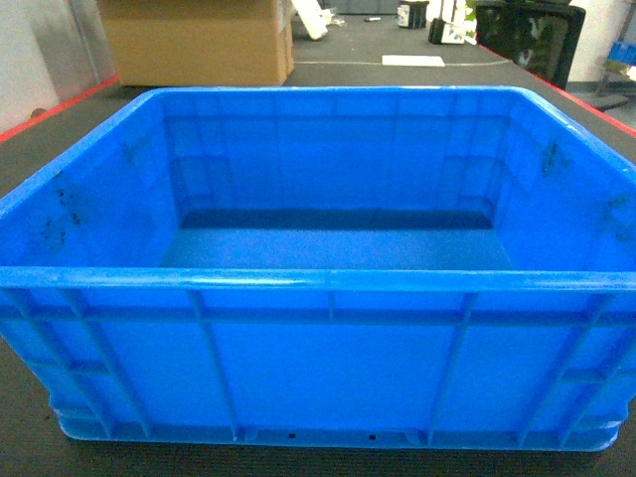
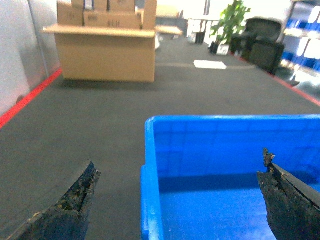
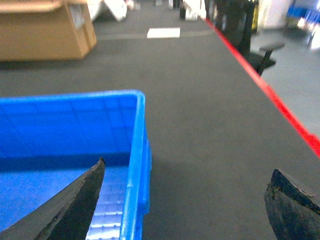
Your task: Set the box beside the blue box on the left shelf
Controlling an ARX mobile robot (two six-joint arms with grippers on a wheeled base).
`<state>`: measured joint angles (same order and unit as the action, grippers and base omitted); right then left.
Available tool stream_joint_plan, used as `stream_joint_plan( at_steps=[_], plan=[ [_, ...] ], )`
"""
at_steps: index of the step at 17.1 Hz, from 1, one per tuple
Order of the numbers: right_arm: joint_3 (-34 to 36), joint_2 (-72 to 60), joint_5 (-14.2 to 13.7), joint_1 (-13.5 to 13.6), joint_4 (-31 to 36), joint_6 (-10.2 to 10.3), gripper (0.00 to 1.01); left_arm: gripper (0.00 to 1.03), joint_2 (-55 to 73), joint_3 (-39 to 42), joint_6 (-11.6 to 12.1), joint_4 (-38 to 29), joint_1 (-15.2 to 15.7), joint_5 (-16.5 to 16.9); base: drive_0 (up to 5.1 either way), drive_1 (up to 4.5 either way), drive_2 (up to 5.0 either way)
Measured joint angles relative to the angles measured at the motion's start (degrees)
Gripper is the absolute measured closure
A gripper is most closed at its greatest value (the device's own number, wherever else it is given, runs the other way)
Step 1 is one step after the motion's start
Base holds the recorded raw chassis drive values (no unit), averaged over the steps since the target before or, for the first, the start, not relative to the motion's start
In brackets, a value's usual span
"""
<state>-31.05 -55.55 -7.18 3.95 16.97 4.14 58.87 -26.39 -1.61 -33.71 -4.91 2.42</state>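
The box (image 1: pixel 318 248), a large bright blue open-top crate with ribbed walls, rests empty on the dark floor and fills the head view. My left gripper (image 2: pixel 179 167) is open and straddles the box's left wall (image 2: pixel 150 190), with one finger (image 2: pixel 75 200) outside and the other (image 2: pixel 285 195) over the inside. My right gripper (image 3: pixel 187 170) is open astride the right wall (image 3: pixel 135 170), its left finger (image 3: pixel 75 200) inside and its right finger (image 3: pixel 292 200) outside. Neither gripper shows in the head view. The left shelf and the blue box on it are out of view.
A big cardboard box (image 1: pixel 199 40) stands far ahead on the left. Red floor lines (image 3: pixel 270 95) run along both sides. A black chair (image 1: pixel 527 35), a plant (image 2: pixel 230 20) and a white sheet (image 1: pixel 412 61) lie further ahead. Blurred blue things on a rack (image 2: pixel 300 35) stand far right.
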Motion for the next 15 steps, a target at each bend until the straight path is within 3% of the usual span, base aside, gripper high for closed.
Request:
stream_joint_plan(
  at_steps=[1, 2, 5, 8, 11, 13, 15],
  plan=[
    [-11.3, -20.5, 7.9, -0.4, -9.7, 4.5, 0.03, 0.05, 21.0, -9.6, 2.6, 2.7, -0.1, -5.1, 0.0, 0.00, 0.0],
    [-12.4, -23.0, 9.2, -0.2, -11.3, 5.1, 0.03, 0.05, 23.4, -11.1, 3.2, 3.8, 0.2, -5.4, 0.0, 0.00, 0.0],
    [-13.4, -28.5, 10.4, -0.1, -12.3, 6.6, 0.03, 0.05, 26.4, -11.6, 3.1, 7.5, 0.2, -5.6, 0.0, 0.00, 0.0],
    [-14.2, -29.6, 11.3, 1.5, -13.8, 7.3, 0.03, 0.05, 27.2, -13.8, 1.1, 13.7, -0.3, -5.2, 0.0, 0.00, 0.0],
    [-17.3, -30.8, 9.0, 3.3, -16.6, 6.2, 0.03, 0.05, 28.5, -16.5, 0.1, 19.0, -0.6, -4.0, 0.0, 0.00, 0.0],
    [-18.1, -32.2, 6.9, 4.0, -19.1, 5.6, 0.19, 0.10, 29.1, -17.7, 0.7, 21.2, -1.1, -5.3, 0.0, 0.00, 0.0],
    [-18.2, -32.6, 6.3, 4.0, -19.4, 4.8, 0.41, 0.32, 29.2, -18.2, 0.6, 23.5, -1.7, -3.8, 0.0, 0.00, 0.0]
  ],
)
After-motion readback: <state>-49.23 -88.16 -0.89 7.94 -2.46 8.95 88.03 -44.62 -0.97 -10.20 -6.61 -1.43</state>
